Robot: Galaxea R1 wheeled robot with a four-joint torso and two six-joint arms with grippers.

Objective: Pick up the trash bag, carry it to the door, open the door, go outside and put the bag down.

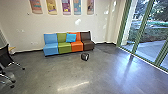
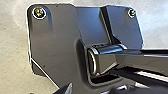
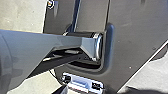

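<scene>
From where I stand, the sofa [image 1: 64,47] is backed against the wall [image 1: 102,30], most likely to leave the concrete floor [image 1: 62,70] in front of it free for passing. Its seats run blue, green, orange and brown, set flush, so that they serve as one bench. A blue cushion [image 1: 71,38] leans on the sofa's backrests where green meets orange, ready for someone's back, I'd guess. Above the sofa, art prints [image 1: 66,6] hang in a row, high enough to clear a sitter's head.

A small dark boxy object [image 1: 85,56] sits on the floor in front of the sofa's brown end, apart from it. Its corners look rather firm for a bag, and I can't say what it is or why it was left there. Where the trash bag is, I cannot tell.

Off past the sofa's blue end, and nearer the robot, is a black chair [image 1: 6,56] on casters. Well beyond the brown end, green-framed glass panels [image 1: 140,27] let in light from the paving [image 1: 150,48] outside; the door may be among them.

Both wrists look down on the robot's base plate [image 2: 55,30], as though the arms were tucked close for driving. How far open either grip is, or whether it has hold of anything, I cannot tell.
</scene>
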